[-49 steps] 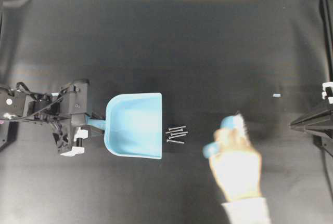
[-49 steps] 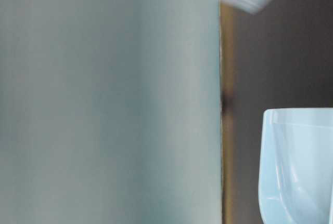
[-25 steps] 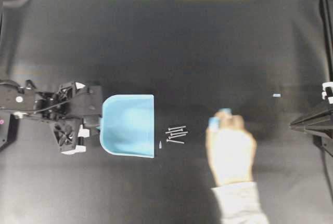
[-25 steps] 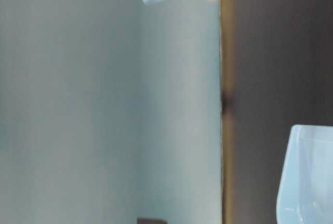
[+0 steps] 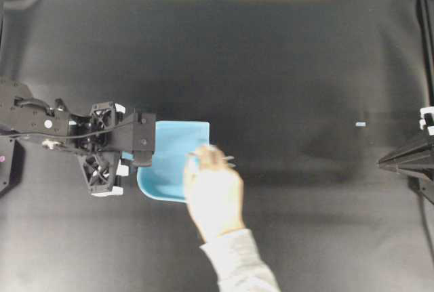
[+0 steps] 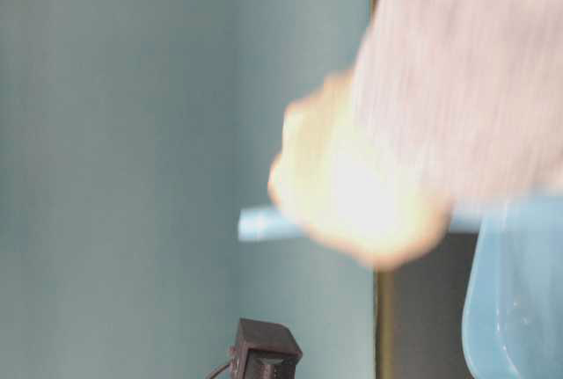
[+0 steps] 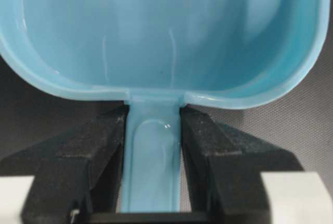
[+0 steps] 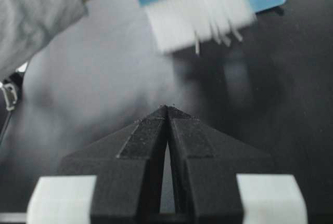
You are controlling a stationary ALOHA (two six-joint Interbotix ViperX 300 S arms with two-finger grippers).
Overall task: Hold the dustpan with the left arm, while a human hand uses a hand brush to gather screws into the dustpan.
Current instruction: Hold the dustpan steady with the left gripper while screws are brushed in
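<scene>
While the black mat (image 5: 271, 61) spreads under everything, the left arm (image 5: 61, 129) lies level at the left, its left gripper (image 7: 153, 125) clamped on the handle of the light blue dustpan (image 5: 169, 163), both black pads pressing the handle's sides. Just right, the human hand (image 5: 213, 194) in a grey sleeve covers the pan's front edge and most of the hand brush (image 8: 208, 5), whose white bristles hang downward. 1 or 2 screws (image 5: 227, 160) peek beside the fingers. Far right, the right gripper (image 8: 167, 112) rests with its tips pressed together.
</scene>
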